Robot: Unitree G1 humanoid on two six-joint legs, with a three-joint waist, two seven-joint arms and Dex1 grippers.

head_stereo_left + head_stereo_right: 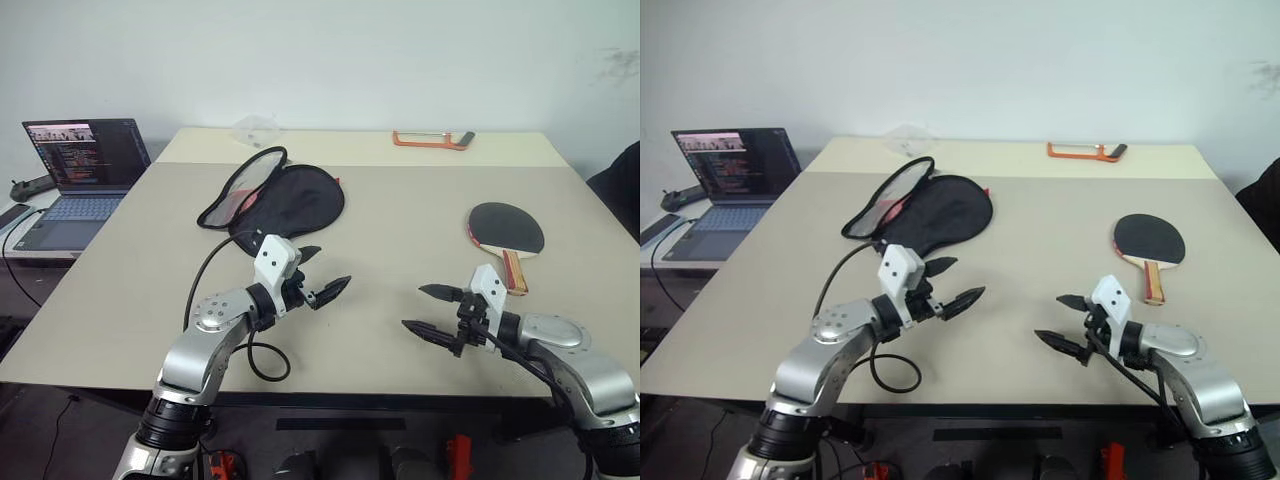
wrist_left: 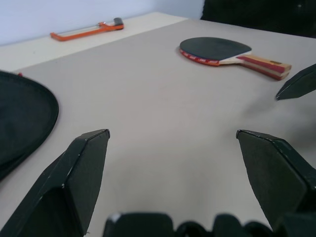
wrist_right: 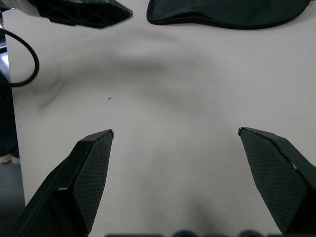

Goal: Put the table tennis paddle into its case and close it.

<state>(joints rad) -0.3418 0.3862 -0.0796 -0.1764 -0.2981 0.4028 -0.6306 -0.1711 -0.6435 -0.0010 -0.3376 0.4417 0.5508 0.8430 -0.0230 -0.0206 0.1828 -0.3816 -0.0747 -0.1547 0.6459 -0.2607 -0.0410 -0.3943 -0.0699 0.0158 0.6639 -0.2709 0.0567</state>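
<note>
Paddle (image 1: 506,229) is lying at the bench's (image 1: 400,200) three o'clock, case (image 1: 275,200) gaping at ten o'clock; left gripper (image 1: 320,273) and right gripper (image 1: 432,310) are hovering between, fingers spread wide, empty.

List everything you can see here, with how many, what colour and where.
paddle: one, black face, red edge, wooden handle, flat on the table's right side
case: one, black with red, lying open on the table's left side
table: one, beige
orange tool: one, far edge
clear plastic thing: one, far edge
laptop: one, dark, open, left of table
left hand: one, black fingers, open, near case
right hand: one, black fingers, open, near paddle
</note>
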